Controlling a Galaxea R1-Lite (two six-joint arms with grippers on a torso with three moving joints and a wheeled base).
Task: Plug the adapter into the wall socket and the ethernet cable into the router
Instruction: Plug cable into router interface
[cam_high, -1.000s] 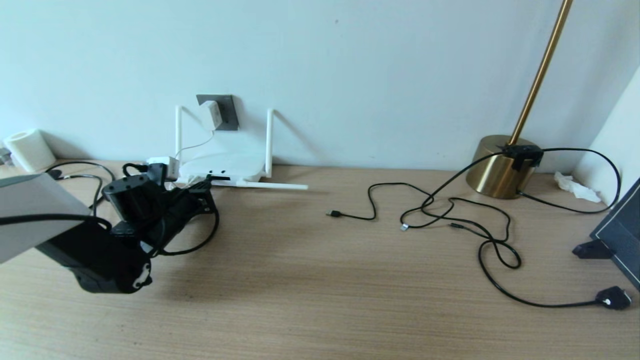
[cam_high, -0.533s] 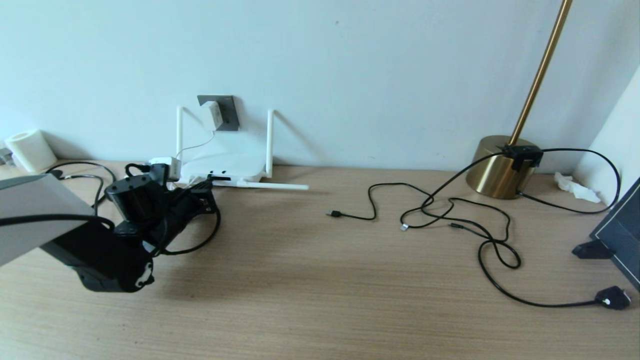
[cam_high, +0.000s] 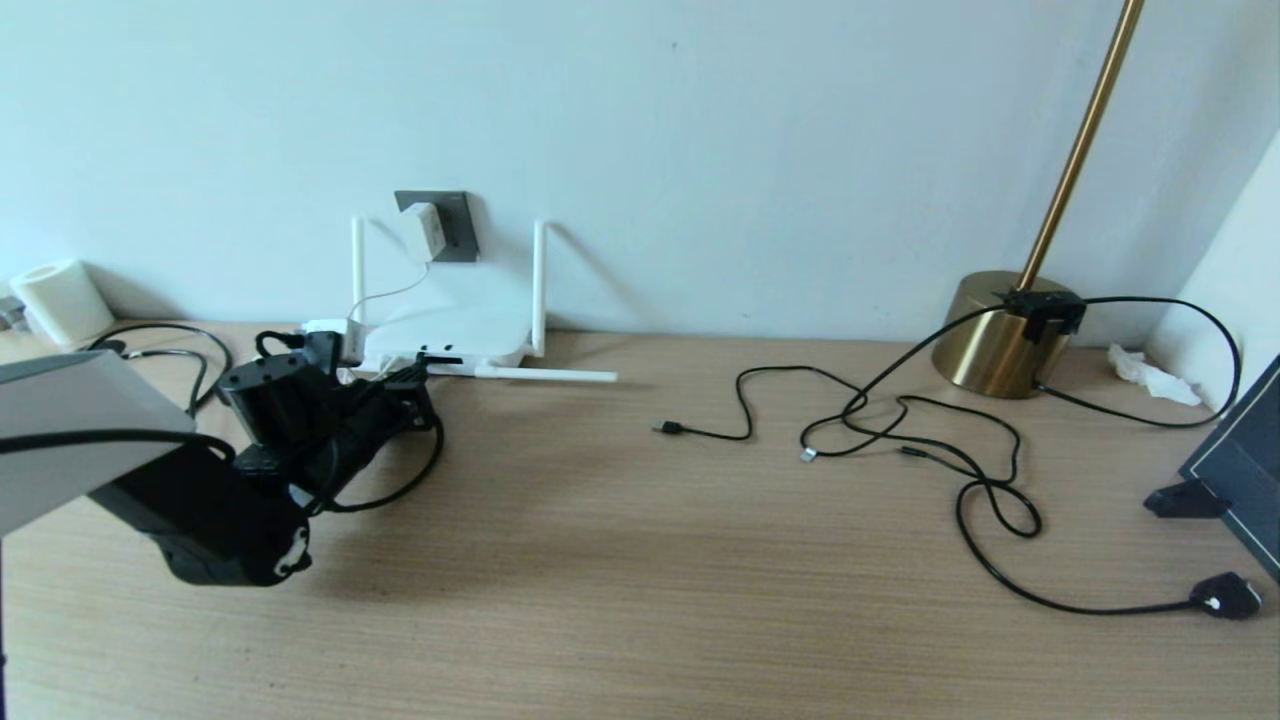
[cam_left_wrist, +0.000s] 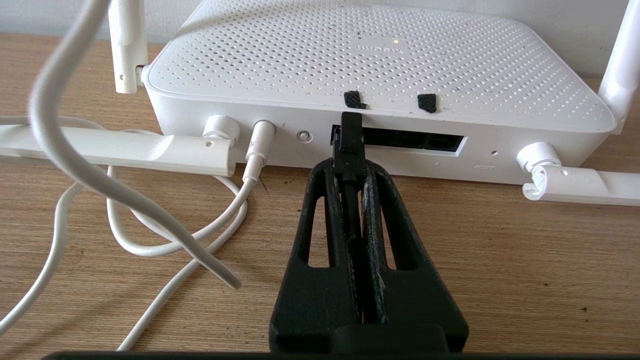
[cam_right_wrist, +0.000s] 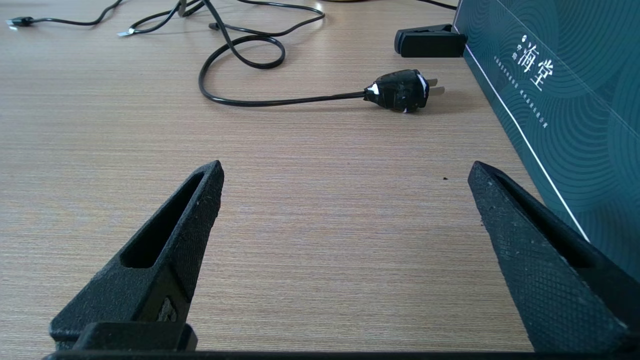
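The white adapter (cam_high: 422, 230) sits in the dark grey wall socket (cam_high: 455, 228), and its thin cord drops to the router (cam_high: 450, 338) below. My left gripper (cam_high: 413, 380) reaches to the router's port edge. In the left wrist view this gripper (cam_left_wrist: 349, 167) is shut on the ethernet cable's black connector (cam_left_wrist: 350, 136). The connector's tip is at the leftmost dark port of the router (cam_left_wrist: 380, 65); how deep it sits I cannot tell. The black ethernet cable (cam_high: 432, 445) loops back beside the arm. My right gripper (cam_right_wrist: 345, 170) hangs open over bare tabletop.
White cord loops (cam_left_wrist: 125, 215) lie beside the router, and one antenna (cam_high: 545, 373) lies flat on the table. Thin black cables (cam_high: 900, 420) sprawl mid-right, ending in a black plug (cam_right_wrist: 400, 90). A brass lamp base (cam_high: 1000, 335), a dark box (cam_right_wrist: 565, 75) and a white roll (cam_high: 60, 300) stand at the edges.
My left gripper has edged slightly toward the router with the connector still in it. Nothing else has moved.
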